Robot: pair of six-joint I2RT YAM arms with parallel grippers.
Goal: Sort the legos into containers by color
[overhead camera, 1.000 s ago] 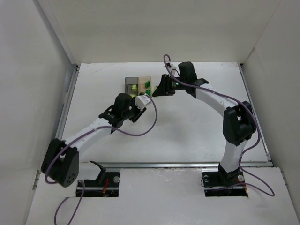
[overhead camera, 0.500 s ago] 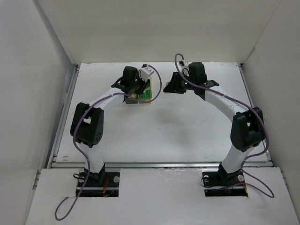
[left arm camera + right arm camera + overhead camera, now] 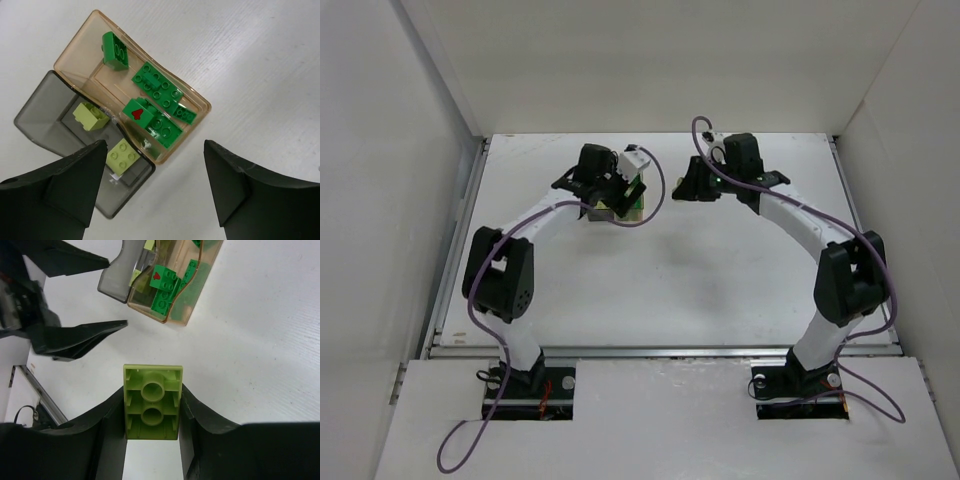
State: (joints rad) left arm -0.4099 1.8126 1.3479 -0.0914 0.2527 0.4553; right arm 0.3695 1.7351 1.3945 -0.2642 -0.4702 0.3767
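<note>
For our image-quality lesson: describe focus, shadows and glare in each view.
Top external: even diffuse light, faint arm shadows on the table. Left wrist: containers crisp, left gripper dark and featureless. Right wrist: pale brick sharp in the right gripper, no glare.

Jaws of the right gripper (image 3: 152,412) pinch a pale yellow-green lego (image 3: 152,402) near the amber container (image 3: 197,295) holding green legos (image 3: 165,282)
</note>
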